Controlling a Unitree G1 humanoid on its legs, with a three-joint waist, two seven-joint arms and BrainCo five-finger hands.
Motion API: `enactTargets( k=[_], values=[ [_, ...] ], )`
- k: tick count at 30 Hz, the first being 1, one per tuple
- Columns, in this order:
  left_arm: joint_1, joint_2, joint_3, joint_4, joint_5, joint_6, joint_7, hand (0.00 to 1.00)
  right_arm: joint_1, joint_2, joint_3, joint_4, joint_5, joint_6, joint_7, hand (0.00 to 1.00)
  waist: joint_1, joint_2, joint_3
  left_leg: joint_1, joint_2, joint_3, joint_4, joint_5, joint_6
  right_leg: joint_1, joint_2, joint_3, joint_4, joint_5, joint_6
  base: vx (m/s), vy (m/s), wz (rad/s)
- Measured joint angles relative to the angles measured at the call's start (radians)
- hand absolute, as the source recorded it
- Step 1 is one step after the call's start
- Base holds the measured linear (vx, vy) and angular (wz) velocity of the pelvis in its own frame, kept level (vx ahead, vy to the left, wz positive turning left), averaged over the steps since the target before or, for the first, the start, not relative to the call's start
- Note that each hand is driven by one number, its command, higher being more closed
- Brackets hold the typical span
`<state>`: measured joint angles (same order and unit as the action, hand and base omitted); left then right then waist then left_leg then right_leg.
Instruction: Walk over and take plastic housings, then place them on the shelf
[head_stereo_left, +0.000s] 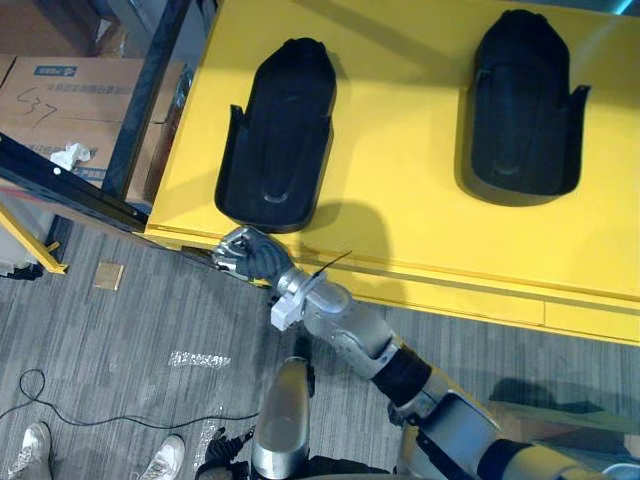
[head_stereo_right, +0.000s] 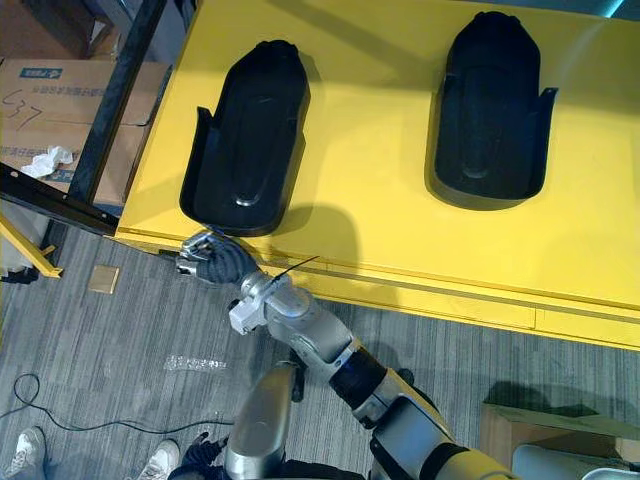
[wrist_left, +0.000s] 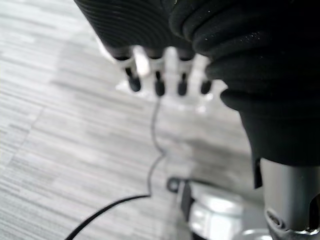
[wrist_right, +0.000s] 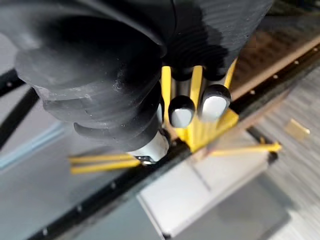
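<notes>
- Left black moulded plastic housing (head_stereo_left: 278, 130) and right black plastic housing (head_stereo_left: 525, 100) are lying flat, well apart, on the yellow tabletop (head_stereo_left: 400, 210).
- Eye views are showing the right hand (head_stereo_left: 243, 254) at the table's front edge, just beside the left housing. Its fingers are curled and gripping nothing.
- Left wrist view is showing the left hand (wrist_left: 159, 85) with straight fingers, empty, over the grey striped floor (wrist_left: 60, 150).

From the head, both our eyes look steeply down, sharing the yellow table (head_stereo_left: 420, 240) and two black housings (head_stereo_left: 275, 130). Our left wrist camera faces the floor (wrist_left: 50, 150) closely; the right one seemingly hugs the table's edge.
</notes>
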<state>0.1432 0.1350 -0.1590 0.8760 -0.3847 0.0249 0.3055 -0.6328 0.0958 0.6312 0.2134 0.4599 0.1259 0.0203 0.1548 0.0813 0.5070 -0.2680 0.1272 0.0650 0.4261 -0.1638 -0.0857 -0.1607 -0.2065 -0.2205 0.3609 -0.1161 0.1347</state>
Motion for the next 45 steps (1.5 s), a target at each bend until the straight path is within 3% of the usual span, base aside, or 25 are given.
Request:
enactTargets(
  k=[10,17,26,29,38,45],
  values=[
    [0.000,-0.002,-0.001,0.009,-0.003,-0.003,0.004,0.00,-0.002,0.025,-0.036,0.047,0.087,-0.035,-0.018,1.00,0.001,0.000,0.000,0.005,0.000,0.002,0.001,0.001,0.000,0.000,-0.002,0.003,0.009,-0.002,-0.002,0.00,0.000,0.00],
    [0.000,-0.002,0.000,0.011,-0.002,-0.010,-0.002,0.00,-0.010,0.030,-0.064,0.078,0.084,-0.030,0.095,1.00,0.002,-0.001,-0.001,0.005,0.000,0.001,0.001,0.001,0.000,0.000,-0.002,0.002,0.010,-0.002,-0.002,0.00,0.000,0.00],
    [0.000,0.004,-0.001,0.008,-0.002,-0.001,-0.002,0.00,-0.016,0.032,-0.050,0.070,0.161,-0.035,0.006,1.00,0.003,-0.010,-0.005,0.006,0.001,0.001,0.001,0.001,0.000,0.002,-0.001,0.002,0.008,-0.001,-0.002,0.00,0.000,0.00],
    [0.000,0.005,-0.001,0.008,-0.002,-0.001,-0.001,0.00,-0.016,0.033,-0.050,0.070,0.250,-0.043,-0.021,1.00,0.004,-0.011,-0.006,0.006,0.001,0.001,0.001,0.001,0.000,0.003,-0.001,0.002,0.008,-0.001,-0.002,0.00,0.000,0.00],
    [0.000,0.009,-0.016,0.007,-0.010,0.001,0.005,0.00,-0.016,0.045,-0.138,0.082,0.734,-0.082,-0.059,1.00,0.002,-0.011,-0.006,0.010,0.000,0.002,-0.006,0.006,-0.002,0.004,-0.002,0.002,0.007,-0.001,-0.002,0.00,0.000,0.00],
    [0.000,0.005,-0.022,0.011,-0.011,0.000,0.004,0.00,-0.022,0.045,-0.177,0.170,0.813,-0.081,-0.014,1.00,0.007,0.009,-0.036,0.025,-0.007,0.001,-0.038,0.023,-0.006,0.009,-0.006,-0.001,0.002,-0.001,-0.002,0.00,-0.006,0.02]
  ],
)
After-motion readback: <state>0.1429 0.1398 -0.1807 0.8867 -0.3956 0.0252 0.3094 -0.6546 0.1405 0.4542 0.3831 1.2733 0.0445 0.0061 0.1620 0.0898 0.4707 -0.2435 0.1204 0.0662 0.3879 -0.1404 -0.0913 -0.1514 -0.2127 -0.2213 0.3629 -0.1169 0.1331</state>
